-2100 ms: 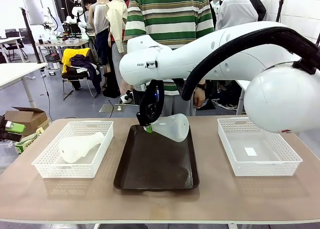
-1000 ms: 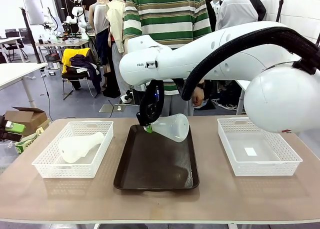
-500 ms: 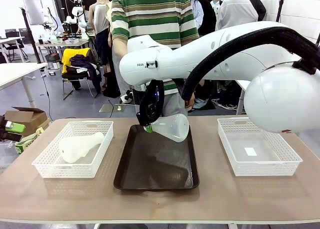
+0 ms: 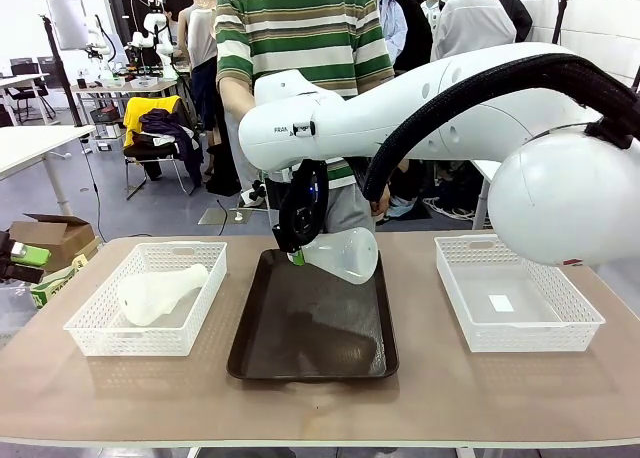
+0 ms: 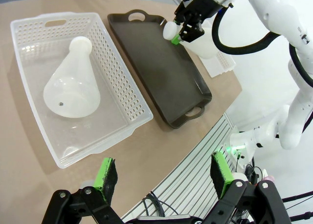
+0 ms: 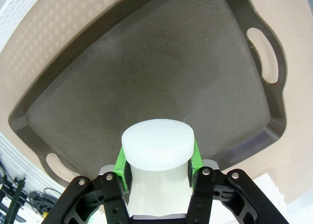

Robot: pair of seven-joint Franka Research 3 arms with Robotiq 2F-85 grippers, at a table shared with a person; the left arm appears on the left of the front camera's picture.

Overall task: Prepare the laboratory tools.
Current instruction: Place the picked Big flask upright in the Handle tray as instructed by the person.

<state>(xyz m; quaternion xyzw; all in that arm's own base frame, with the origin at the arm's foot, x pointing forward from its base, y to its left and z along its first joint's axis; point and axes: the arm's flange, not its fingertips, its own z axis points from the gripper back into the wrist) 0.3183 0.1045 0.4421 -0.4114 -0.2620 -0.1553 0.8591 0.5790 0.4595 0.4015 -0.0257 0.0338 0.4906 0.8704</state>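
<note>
My right gripper (image 4: 296, 257) is shut on the neck of a frosted-white conical flask (image 4: 345, 254), holding it tilted above the far end of the dark brown tray (image 4: 312, 330). In the right wrist view the flask's capped neck (image 6: 157, 145) sits between the green pads (image 6: 195, 157) of the right gripper (image 6: 157, 161), over the tray (image 6: 146, 72). In the left wrist view that held flask (image 5: 198, 42) hangs over the tray (image 5: 159, 62). A second flask (image 4: 160, 291) lies on its side in the left white basket (image 4: 97, 333), the same flask (image 5: 72, 82) lying ahead of my open left gripper (image 5: 164, 177).
A white lattice basket (image 4: 515, 294) with only a small white label inside stands at the right. A person in a green-and-white striped shirt (image 4: 300, 28) stands at the far side of the table. The table's near edge (image 5: 193, 145) runs close to the left gripper.
The person behind the table has shifted to the left. Both arms and the held flask have stayed still.
</note>
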